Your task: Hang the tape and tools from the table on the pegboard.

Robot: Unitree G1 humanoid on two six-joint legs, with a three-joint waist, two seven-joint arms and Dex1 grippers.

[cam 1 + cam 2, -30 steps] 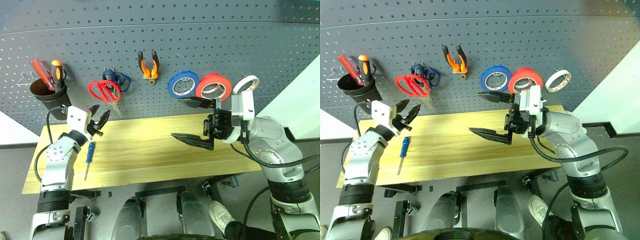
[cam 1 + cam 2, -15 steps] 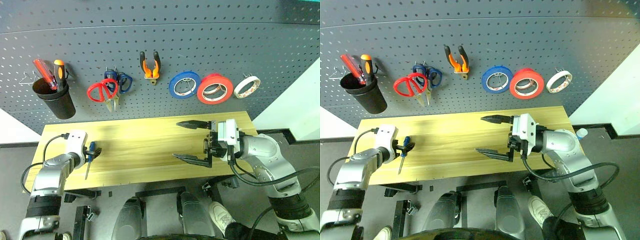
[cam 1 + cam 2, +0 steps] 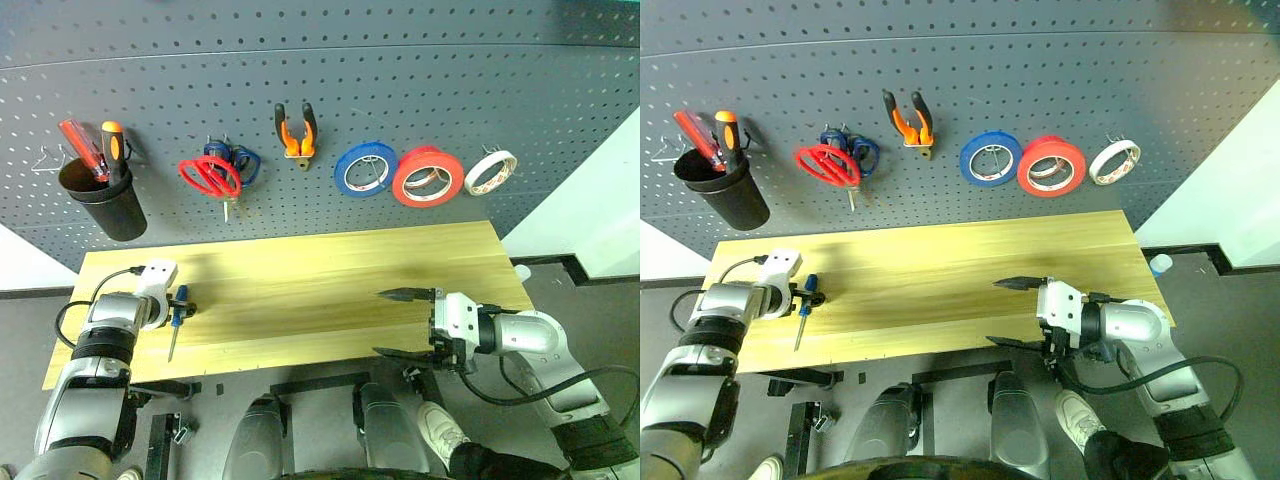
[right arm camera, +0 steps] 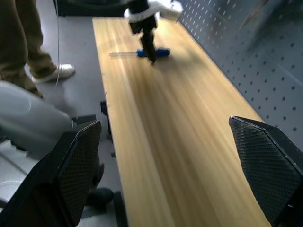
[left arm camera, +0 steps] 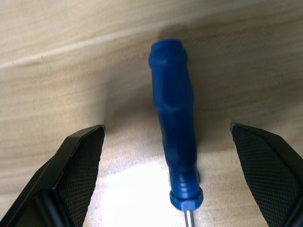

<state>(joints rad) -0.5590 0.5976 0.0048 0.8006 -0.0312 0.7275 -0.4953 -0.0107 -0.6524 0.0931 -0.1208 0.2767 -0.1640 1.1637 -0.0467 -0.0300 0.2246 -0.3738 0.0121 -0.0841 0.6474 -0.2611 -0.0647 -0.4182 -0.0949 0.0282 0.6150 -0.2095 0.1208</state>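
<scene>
left gripper [image 5: 170, 156] fingers spread either side of blue screwdriver [image 5: 174, 118] on table [image 3: 300, 290], right gripper [image 3: 405, 323] wide apart, empty, over table's front edge

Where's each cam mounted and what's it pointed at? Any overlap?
Head stereo pair: on the head, looking forward and down at the table and pegboard; both arms show.
Left wrist: looks down between the open left gripper fingers at the blue screwdriver.
Right wrist: looks along the table past the open right gripper fingers; a person's leg stands beside the table.
Shared: the screwdriver shows in the head, left wrist and right wrist views; the right wrist view also catches the left gripper.
</scene>
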